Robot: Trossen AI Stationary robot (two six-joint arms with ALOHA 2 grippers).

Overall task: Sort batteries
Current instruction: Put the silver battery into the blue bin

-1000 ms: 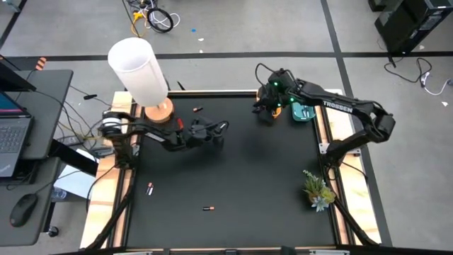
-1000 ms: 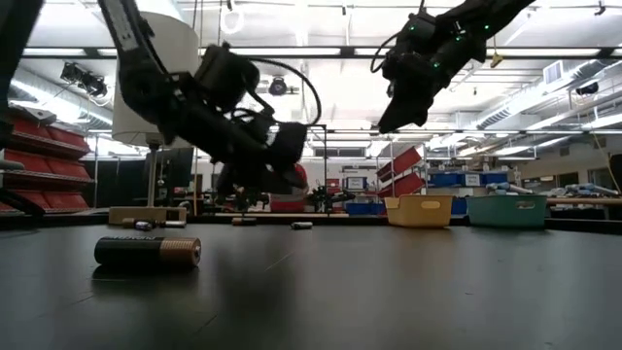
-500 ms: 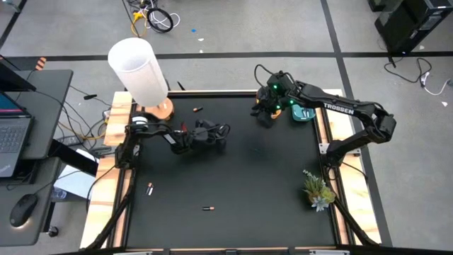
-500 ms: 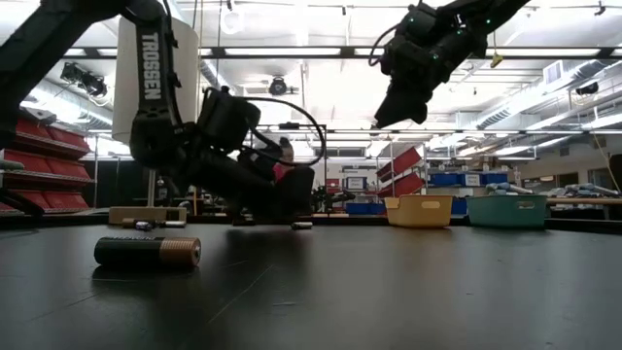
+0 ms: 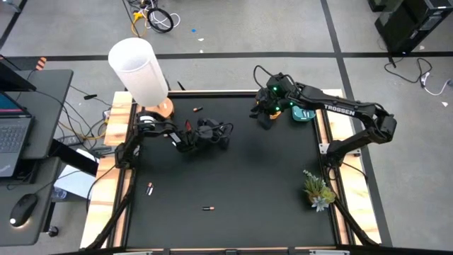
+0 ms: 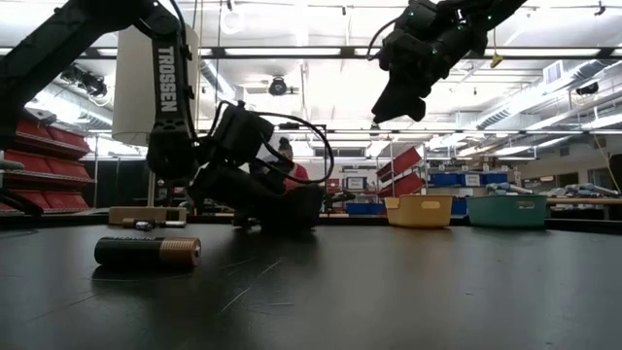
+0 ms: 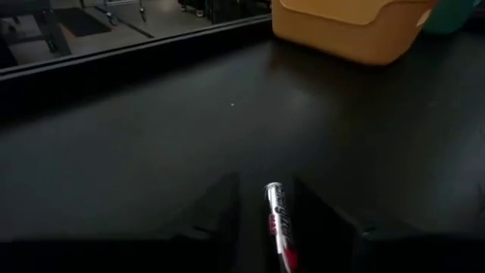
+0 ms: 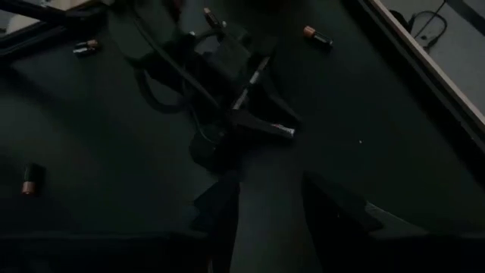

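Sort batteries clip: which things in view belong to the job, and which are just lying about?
Job:
battery between the open fingers of the left hand
front battery, left-side battery, back battery
yellow tray, teal tray
right hand, raised, open

Lying about:
white lamp
plant
laptop, mouse

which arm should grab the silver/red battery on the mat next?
Left. Its tool is low on the mat with the battery between its open fingers; the right tool hangs high above the mat.
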